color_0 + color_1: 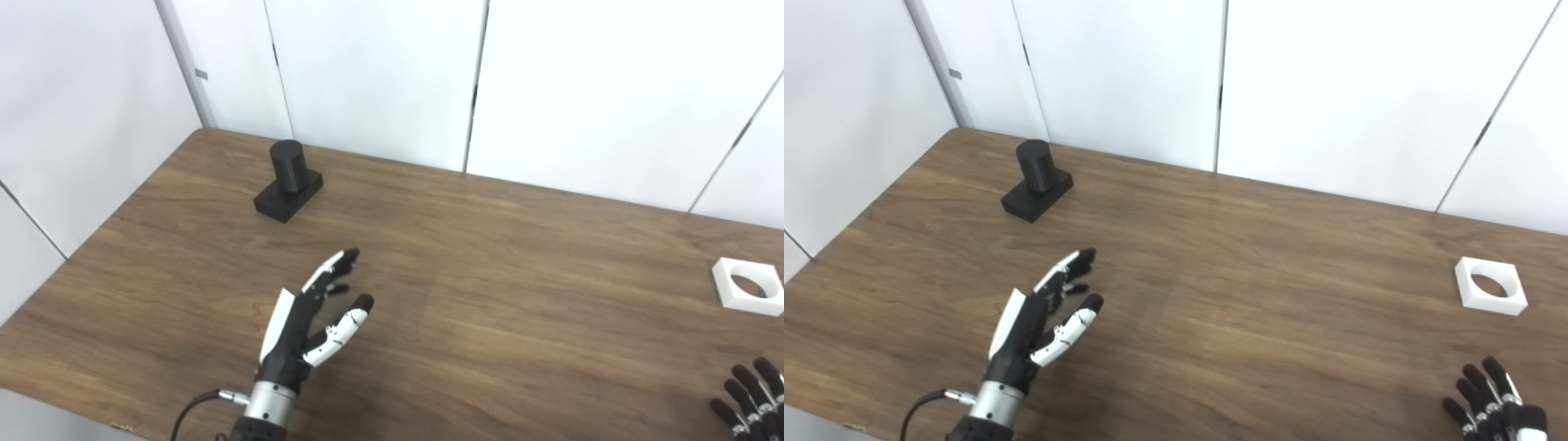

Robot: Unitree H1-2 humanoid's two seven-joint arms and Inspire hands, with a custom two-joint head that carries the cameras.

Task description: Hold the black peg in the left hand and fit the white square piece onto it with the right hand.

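Note:
The black peg [288, 179], a short cylinder on a flat oblong base, stands upright at the far left of the wooden table [490, 294]. My left hand [315, 312] hovers open over the table nearer to me, well short of the peg, fingers stretched toward it and holding nothing. The white square piece [1489, 285] with a round hole lies flat near the table's right side. My right hand [1494, 410] is low at the bottom right corner, only its spread fingers showing, open and apart from the white piece.
White wall panels [380, 73] close off the table's far and left edges. The table's front left edge [92, 416] runs just left of my left forearm.

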